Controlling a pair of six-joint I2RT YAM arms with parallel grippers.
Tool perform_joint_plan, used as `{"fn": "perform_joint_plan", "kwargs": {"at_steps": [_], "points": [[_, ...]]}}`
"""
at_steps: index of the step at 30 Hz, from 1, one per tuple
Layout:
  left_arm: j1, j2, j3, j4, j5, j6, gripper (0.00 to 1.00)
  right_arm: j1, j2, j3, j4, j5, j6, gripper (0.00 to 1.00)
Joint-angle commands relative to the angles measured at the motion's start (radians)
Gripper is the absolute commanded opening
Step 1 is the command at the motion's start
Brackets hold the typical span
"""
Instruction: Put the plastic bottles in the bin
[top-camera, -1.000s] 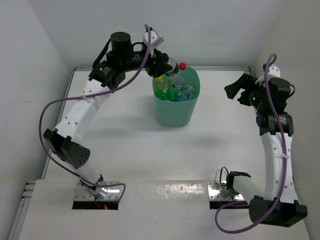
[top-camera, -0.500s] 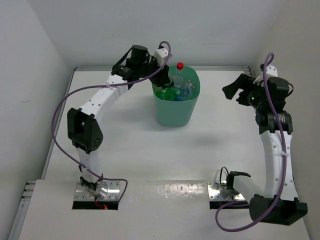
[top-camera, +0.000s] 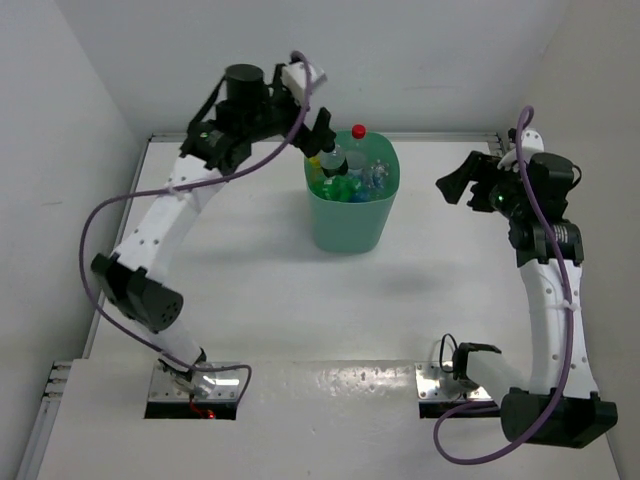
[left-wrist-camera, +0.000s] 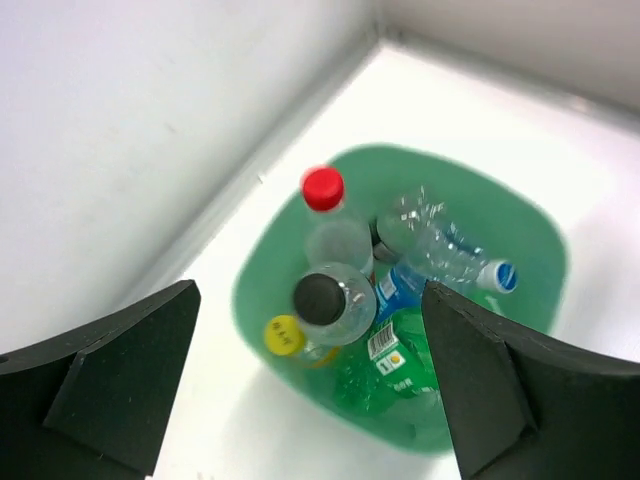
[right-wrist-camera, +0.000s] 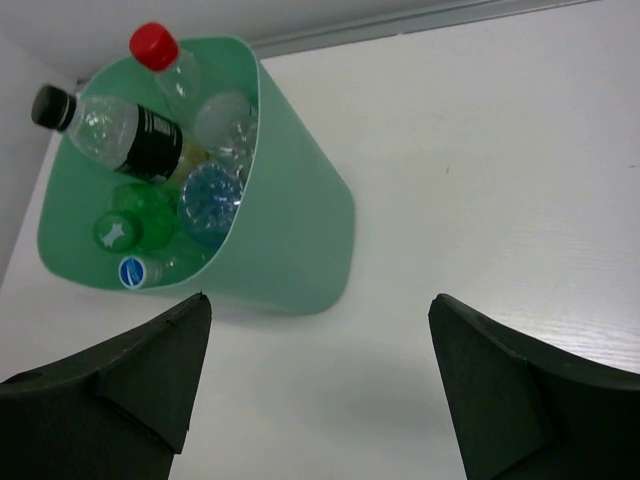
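Note:
The mint-green bin (top-camera: 350, 215) stands at the back middle of the table. Several plastic bottles fill it: a red-capped one (left-wrist-camera: 322, 188), a black-capped one (left-wrist-camera: 320, 298), a yellow-capped one (left-wrist-camera: 284, 336), a green one (left-wrist-camera: 392, 368) and a clear one with a blue cap (left-wrist-camera: 497, 276). My left gripper (top-camera: 321, 133) hangs open just above the bin's left rim, nothing between its fingers (left-wrist-camera: 110, 385). My right gripper (top-camera: 458, 178) is open in the air to the right of the bin (right-wrist-camera: 300, 225), facing it, and holds nothing.
White walls close the table at the back and both sides. The back wall runs close behind the bin (left-wrist-camera: 540, 240). Both arm bases sit at the near edge, on metal plates (top-camera: 195, 385).
The left gripper dipped to the bin, opened and let go of the black-capped bottle, then rose again. The right gripper opened wider and shifted slightly left.

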Motion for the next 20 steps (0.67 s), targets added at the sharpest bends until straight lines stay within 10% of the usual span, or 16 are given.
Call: {"fn": "perform_joint_plan", "kwargs": {"at_steps": [1, 7, 20], "points": [[0.041, -0.118, 0.05, -0.054, -0.011, -0.069, 1.0, 0.012, 0.029, 0.052, -0.031, -0.062, -0.104, 0.89], [0.193, -0.21, -0.148, -0.174, -0.18, -0.147, 1.0, 0.007, 0.099, 0.123, -0.176, -0.067, -0.205, 0.91], [0.532, -0.337, -0.492, -0.122, 0.135, -0.234, 1.0, -0.019, 0.187, 0.17, -0.236, -0.048, -0.296, 0.95]]}}
